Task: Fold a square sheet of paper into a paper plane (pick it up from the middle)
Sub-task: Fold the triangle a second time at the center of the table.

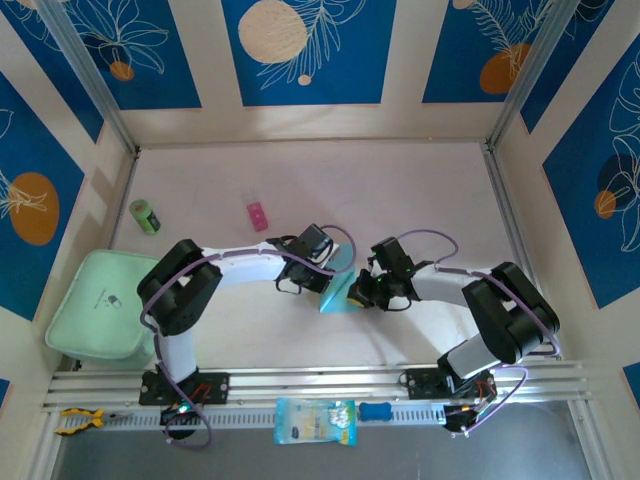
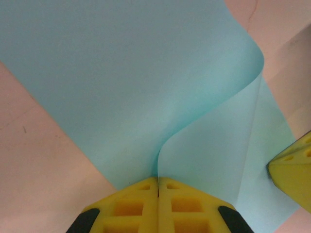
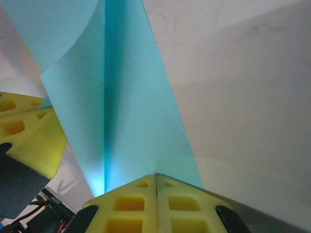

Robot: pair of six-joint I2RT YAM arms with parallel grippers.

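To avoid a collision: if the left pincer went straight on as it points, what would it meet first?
The blue paper the left pincer pinches; the right pincer sits beside that line, depth unclear.

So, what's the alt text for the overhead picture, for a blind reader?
Two robot arms reach inward, the left gripper and right gripper both pinching one light blue sheet of paper. Farther back lie a pink block and a green cylinder; a pale green tray sits far left.
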